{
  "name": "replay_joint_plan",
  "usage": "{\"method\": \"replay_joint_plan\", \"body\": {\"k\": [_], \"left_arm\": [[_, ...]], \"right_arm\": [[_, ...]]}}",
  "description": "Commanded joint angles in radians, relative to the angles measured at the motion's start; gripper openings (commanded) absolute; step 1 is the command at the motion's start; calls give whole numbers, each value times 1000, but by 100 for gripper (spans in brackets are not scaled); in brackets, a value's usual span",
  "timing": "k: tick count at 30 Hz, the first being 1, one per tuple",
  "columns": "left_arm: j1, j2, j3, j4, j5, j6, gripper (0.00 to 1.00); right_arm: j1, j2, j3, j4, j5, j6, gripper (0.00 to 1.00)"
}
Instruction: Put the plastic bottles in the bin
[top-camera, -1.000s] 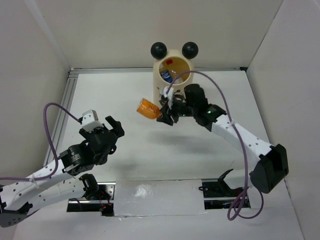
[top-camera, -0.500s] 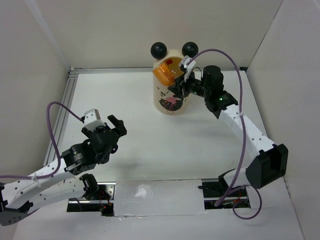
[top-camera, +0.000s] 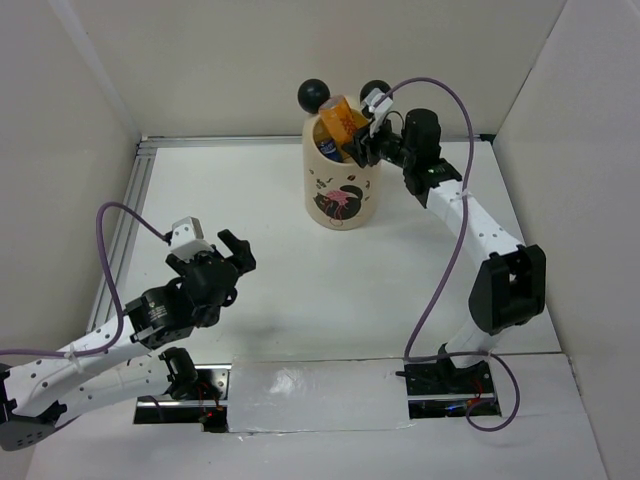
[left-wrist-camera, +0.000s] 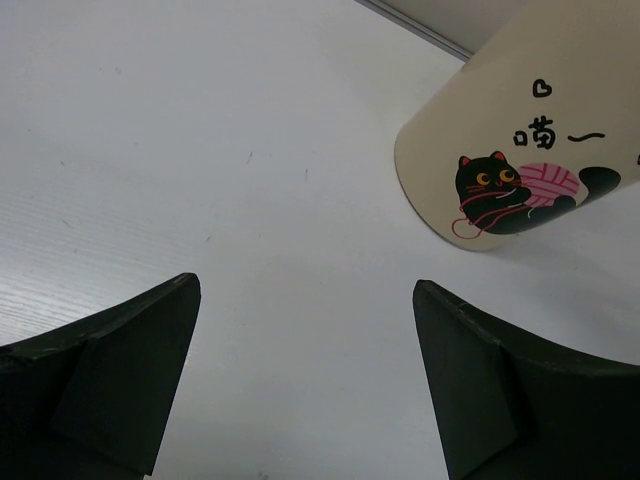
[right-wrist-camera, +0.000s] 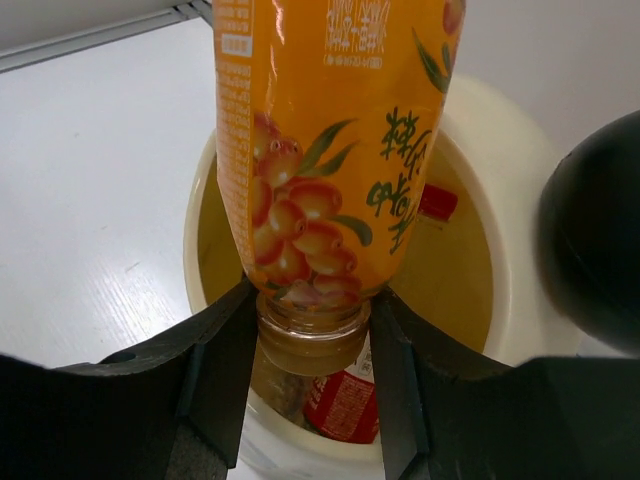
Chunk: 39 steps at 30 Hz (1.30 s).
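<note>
**A:** Over the mouth of the bin (top-camera: 340, 200), we have the right gripper (top-camera: 353, 147) clenched on the neck of the orange bottle (top-camera: 340, 114). Its body points up and away from the fingers, leaning toward the far rim.

**B:** Down inside, we can make out a red-labelled bottle (right-wrist-camera: 345, 405) lying low against the yellow wall. Our left gripper (top-camera: 226, 256) hangs spread wide over the table (top-camera: 300, 290), grasping nothing and well apart from the bin.

**A:** What worries us is the release. We hold a long bottle by one end. If we let go while it leans across the rim, we judge it may tip outward, knock a black ball ear (top-camera: 313, 94) and land behind the bin.

**B:** Agreed. We also grip only the narrow neck, so the bottle could swing between the fingers. And if our wrist nudges the rim, the tall bin might topple.
</note>
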<state>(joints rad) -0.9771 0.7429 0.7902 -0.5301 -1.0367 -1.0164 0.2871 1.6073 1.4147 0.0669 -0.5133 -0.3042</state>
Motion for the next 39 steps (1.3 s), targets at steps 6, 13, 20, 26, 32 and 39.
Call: {"method": "replay_joint_plan", "body": {"k": [6,13,20,26,32,39], "left_arm": [[-5,-10,-2,38,-3,-11,100],[-5,12,-2,47,6,-11,100],[-5,21,-2,87,24,7,100],[-5,39,7,149,84,108,100],[11,50,-3,406,395,450,100],[156,121,-8,476,632,510,100]], "right_arm": [[-8,13,53,-36,-1,-52,63],[-8,-67,-7,-36,-33,-75,88],[4,-144,-28,-58,-40,-84,90],[14,-234,19,-189,7,-50,100],[-42,-296,-41,-432,195,287,100],[-133,-492,-288,-486,509,295,100]]}}
